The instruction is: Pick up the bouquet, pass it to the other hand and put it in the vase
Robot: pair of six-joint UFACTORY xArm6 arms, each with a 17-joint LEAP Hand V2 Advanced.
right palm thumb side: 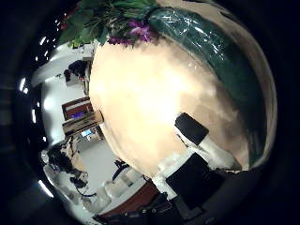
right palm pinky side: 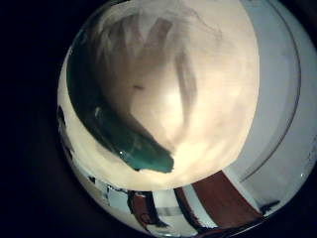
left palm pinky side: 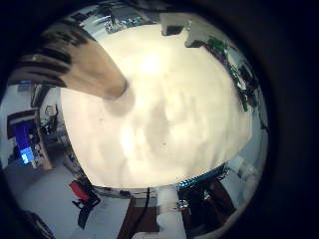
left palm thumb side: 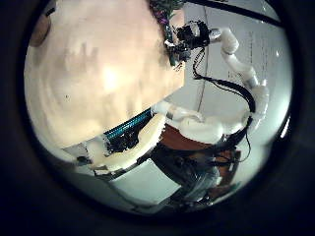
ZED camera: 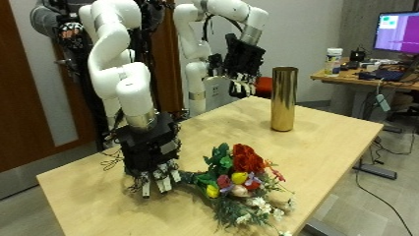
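The bouquet (ZED camera: pixel 242 182), with red, yellow, purple and white flowers and a dark green wrap, lies on the wooden table (ZED camera: pixel 91 192) near its front edge. My right hand (ZED camera: pixel 150 157) hangs fingers-down just beside the wrapped stem end, open, not closed round it. The right thumb side palm view shows the flowers (right palm thumb side: pixel 122 23) and the wrap (right palm thumb side: pixel 206 47); the right little finger side palm view shows the wrap (right palm pinky side: pixel 124 134). The tall gold vase (ZED camera: pixel 283 98) stands upright at the table's far side. My left hand (ZED camera: pixel 242 64) hovers open high beside it.
A desk with a monitor (ZED camera: pixel 393 34) stands beyond the table behind the vase. The left thumb side palm view shows the table top (left palm thumb side: pixel 89 79) and my right hand (left palm thumb side: pixel 182 39) at its edge. Bare table top lies between bouquet and vase.
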